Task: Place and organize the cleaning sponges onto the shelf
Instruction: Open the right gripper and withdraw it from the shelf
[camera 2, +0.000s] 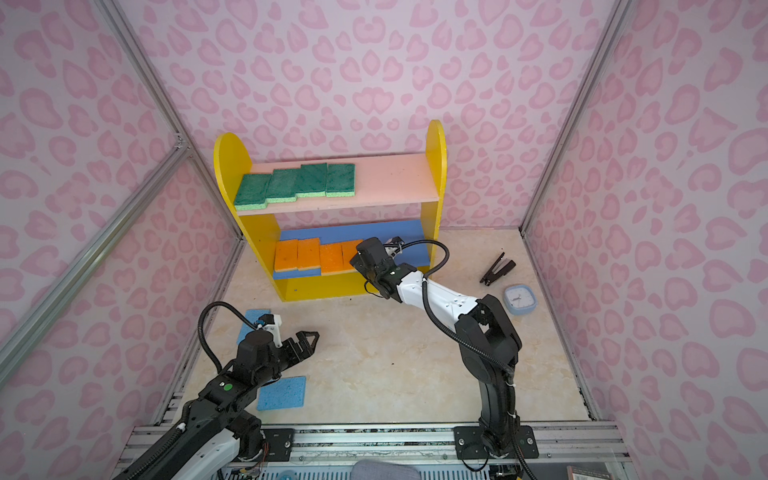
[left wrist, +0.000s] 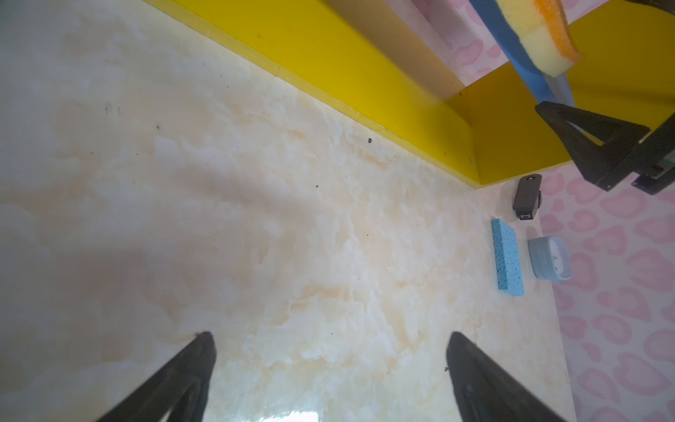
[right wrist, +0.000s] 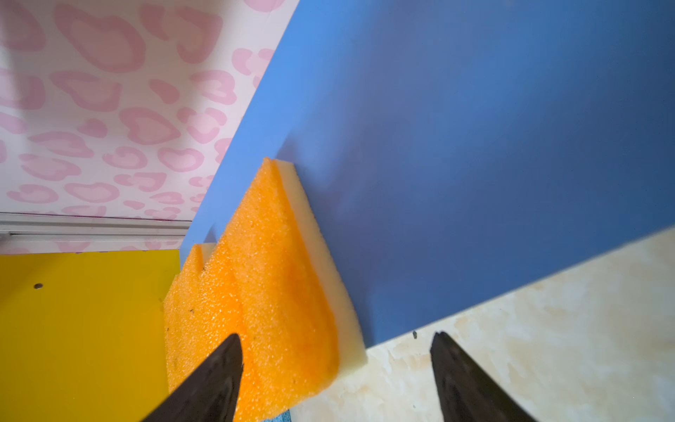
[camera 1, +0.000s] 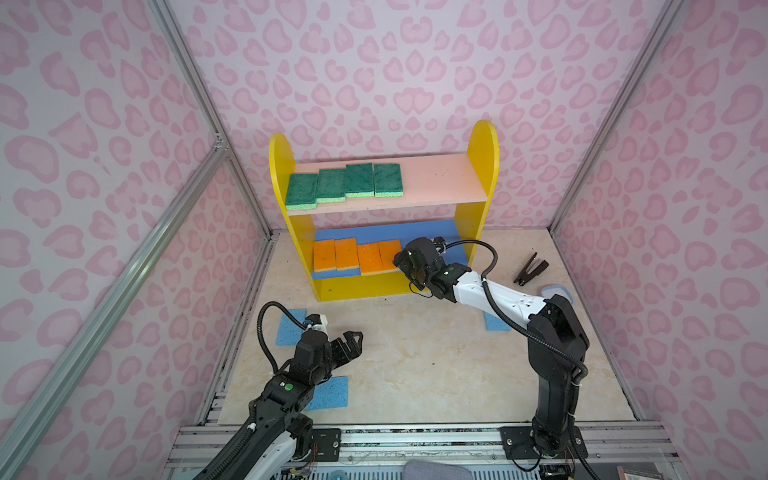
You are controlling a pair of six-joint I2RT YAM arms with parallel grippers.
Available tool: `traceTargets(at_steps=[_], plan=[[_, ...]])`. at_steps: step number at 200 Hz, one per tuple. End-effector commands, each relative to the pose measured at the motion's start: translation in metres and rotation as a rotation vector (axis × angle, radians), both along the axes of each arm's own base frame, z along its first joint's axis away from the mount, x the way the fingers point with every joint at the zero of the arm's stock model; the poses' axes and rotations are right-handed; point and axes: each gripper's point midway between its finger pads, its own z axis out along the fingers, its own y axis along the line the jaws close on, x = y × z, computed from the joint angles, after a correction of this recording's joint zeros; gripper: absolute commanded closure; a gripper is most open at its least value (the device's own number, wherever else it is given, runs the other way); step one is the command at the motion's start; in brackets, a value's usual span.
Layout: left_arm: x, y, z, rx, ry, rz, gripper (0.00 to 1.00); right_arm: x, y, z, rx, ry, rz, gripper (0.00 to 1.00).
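The shelf point(camera 1: 482, 166) point(camera 2: 435, 166) stands at the back. Four green sponges point(camera 1: 345, 183) point(camera 2: 297, 183) lie in a row on its pink upper board. Four orange sponges point(camera 1: 357, 255) point(camera 2: 316, 255) lie on the blue middle board point(right wrist: 475, 146). My right gripper point(right wrist: 336, 334) point(camera 1: 405, 266) is open at that board's front edge, one finger over the rightmost orange sponge point(right wrist: 277, 277), which lies free and overhangs the edge. Three light-blue sponges point(camera 1: 291, 326) point(camera 1: 328, 392) point(camera 1: 496, 322) lie on the floor. My left gripper point(camera 1: 353, 340) point(left wrist: 330, 334) hovers open and empty over bare floor.
A black stapler point(camera 1: 532, 268) point(camera 2: 498, 268) and a light-blue clock point(camera 2: 518, 299) point(left wrist: 549, 263) lie at the right, near the wall. The right halves of the pink and blue boards are bare. Pink patterned walls close the cell on three sides.
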Motion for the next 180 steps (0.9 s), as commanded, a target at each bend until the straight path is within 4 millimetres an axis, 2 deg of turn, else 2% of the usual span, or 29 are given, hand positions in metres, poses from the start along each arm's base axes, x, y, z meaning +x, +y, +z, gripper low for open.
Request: traceTargets(at_steps=[1, 18, 51, 72, 91, 93, 118, 131, 155, 180], plan=[[0.012, 0.003, 0.019, 0.017, -0.073, 0.019, 0.07, 0.001, 0.005, 0.007, 0.031, -0.055, 0.063, 0.17], [0.018, 0.005, 0.026, 0.038, -0.093, 0.030, 0.15, 0.000, 0.001, 0.008, 0.046, -0.072, 0.079, 0.17], [0.031, 0.000, 0.032, 0.051, -0.096, 0.029, 0.37, 0.001, 0.000, 0.014, 0.059, -0.090, 0.127, 0.17], [0.042, -0.004, 0.036, 0.044, -0.094, 0.037, 0.54, 0.000, 0.003, 0.017, 0.053, -0.099, 0.167, 0.17], [0.055, -0.009, 0.042, 0.035, -0.098, 0.045, 0.62, 0.001, 0.000, 0.021, 0.054, -0.111, 0.195, 0.19], [0.056, -0.010, 0.042, 0.033, -0.098, 0.046, 0.66, 0.000, 0.000, 0.021, 0.054, -0.112, 0.197, 0.19], [0.075, -0.017, 0.049, 0.015, -0.111, 0.058, 0.79, 0.002, -0.008, 0.025, 0.054, -0.125, 0.219, 0.27], [0.086, -0.021, 0.051, 0.013, -0.111, 0.066, 0.85, 0.004, -0.013, 0.027, 0.057, -0.132, 0.227, 0.35], [0.106, -0.030, 0.054, 0.003, -0.111, 0.068, 0.92, 0.005, -0.018, 0.030, 0.056, -0.138, 0.251, 0.51], [0.124, -0.036, 0.058, -0.001, -0.124, 0.079, 0.95, 0.005, -0.018, 0.030, 0.061, -0.136, 0.286, 0.66]])
